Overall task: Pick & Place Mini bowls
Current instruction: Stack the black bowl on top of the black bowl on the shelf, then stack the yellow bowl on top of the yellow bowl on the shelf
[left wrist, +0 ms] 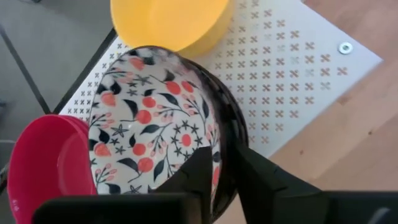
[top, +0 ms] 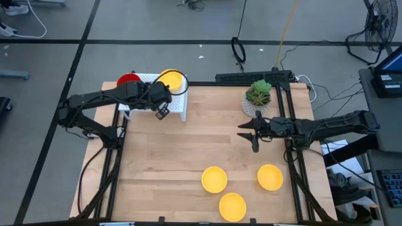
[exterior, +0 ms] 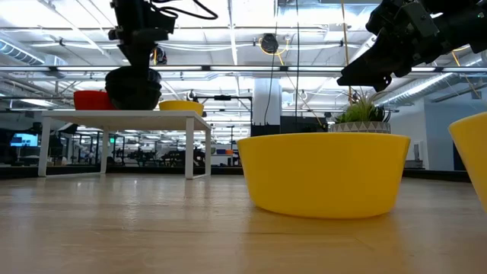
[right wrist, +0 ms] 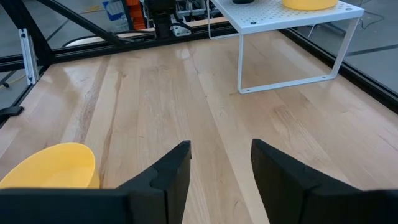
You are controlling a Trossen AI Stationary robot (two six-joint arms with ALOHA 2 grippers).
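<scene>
Your left gripper (left wrist: pixel 217 171) pinched the speckled bowl's (left wrist: pixel 146 118) rim on the white rack (left wrist: pixel 292 68). You needed to part those jaws fully, then lift straight. The right gripper (right wrist: pixel 221 165) waited with jaws part open.

Grey floor (top: pixel 157 19), bright ceiling strip lights (exterior: pixel 228 34)

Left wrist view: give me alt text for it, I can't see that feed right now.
The left gripper pinches the rim of a white bowl patterned with red and dark flowers, on a white perforated rack. A red bowl sits beside it, a yellow bowl beyond, wooden table alongside.
</scene>
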